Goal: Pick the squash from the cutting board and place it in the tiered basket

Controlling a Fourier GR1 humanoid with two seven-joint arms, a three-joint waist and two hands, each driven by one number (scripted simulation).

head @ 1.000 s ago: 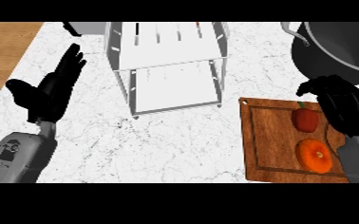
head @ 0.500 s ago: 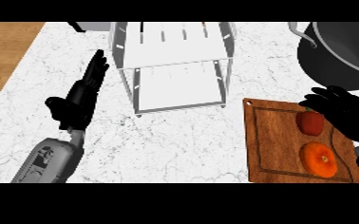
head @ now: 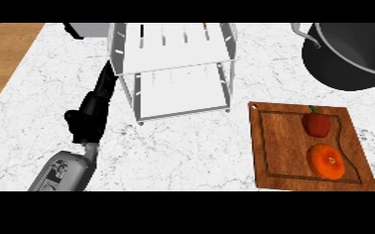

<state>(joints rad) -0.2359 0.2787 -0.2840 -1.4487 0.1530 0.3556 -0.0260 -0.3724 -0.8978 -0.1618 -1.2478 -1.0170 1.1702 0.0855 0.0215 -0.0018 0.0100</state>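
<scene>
An orange, round squash (head: 327, 161) lies on the near half of the wooden cutting board (head: 273, 144) at the right. Beside it, farther back on the board, sits a red pepper (head: 317, 124). The white tiered basket (head: 176, 67) stands at the back centre with nothing on its shelves. My left hand (head: 91, 113) is left of the basket, fingers straight and pointing away from me, fingertips close to the basket's left frame; it holds nothing. My right hand does not show.
A large black pot (head: 345, 54) stands at the back right, behind the board. A grey object (head: 86, 29) peeks in at the back left. The white marble counter ends in a wooden strip (head: 16, 44) at the far left.
My left hand has moved right, up to the basket's left side. My right hand, which hovered over the board's far right, has gone out of view, uncovering the pepper.
</scene>
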